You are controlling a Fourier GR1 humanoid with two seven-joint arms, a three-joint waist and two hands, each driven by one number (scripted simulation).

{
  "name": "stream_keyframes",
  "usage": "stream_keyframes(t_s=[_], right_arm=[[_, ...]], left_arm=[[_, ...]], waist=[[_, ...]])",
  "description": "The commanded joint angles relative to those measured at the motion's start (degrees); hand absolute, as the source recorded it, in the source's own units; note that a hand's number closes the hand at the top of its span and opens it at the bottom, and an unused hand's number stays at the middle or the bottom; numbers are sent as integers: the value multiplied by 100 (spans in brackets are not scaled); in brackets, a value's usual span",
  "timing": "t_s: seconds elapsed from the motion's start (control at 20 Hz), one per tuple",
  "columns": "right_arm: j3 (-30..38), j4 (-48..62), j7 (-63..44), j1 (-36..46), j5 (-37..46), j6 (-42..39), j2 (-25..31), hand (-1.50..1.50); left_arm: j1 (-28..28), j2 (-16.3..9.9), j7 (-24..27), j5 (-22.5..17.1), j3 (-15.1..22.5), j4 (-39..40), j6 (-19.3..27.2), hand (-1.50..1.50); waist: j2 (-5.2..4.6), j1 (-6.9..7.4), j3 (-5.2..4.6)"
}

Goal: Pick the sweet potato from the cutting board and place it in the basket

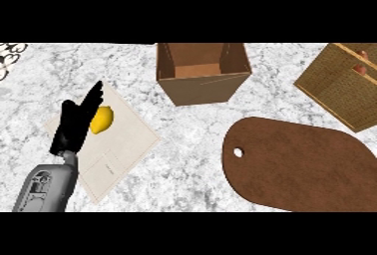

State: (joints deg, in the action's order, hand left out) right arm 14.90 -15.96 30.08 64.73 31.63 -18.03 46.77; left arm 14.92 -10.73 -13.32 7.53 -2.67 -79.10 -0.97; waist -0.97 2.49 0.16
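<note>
While left hand (74,124) rests open, oval wooden cutting board (302,167) bare.

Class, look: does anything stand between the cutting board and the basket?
Nothing visible does. Only bare counter separates the cutting board from the basket; the cardboard box stands off to the left.

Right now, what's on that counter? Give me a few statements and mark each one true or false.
1. The brown cutting board has nothing lying on it. True.
2. The yellow lemon sits inside the cardboard box. False: it lies on the pale mat, next to the left hand.
3. The left hand's fingers are straight. True.
4. The woven basket stands at the left of the counter. False: it stands at the far right.
5. Both hands are in view. False: only the left shows.
</note>
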Motion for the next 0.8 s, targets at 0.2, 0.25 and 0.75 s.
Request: stream_keyframes(t_s=[0.2, 0.25, 0.75], right_arm=[[769, 528, -340, 158, -543, 138, 728, -150], [881, 596, -382, 104, -630, 116, 906, -150], [1341, 1023, -294, -479, -992, -552, 1971, -150]], left_arm=[[25, 23, 75, 19, -7, 79, -8, 0], [166, 37, -74, 82, 8, 0, 85, 0], [130, -76, 124, -95, -145, 120, -104, 0]], waist=[[-28, -10, -1], [-29, -26, 3], [-124, 54, 33]])
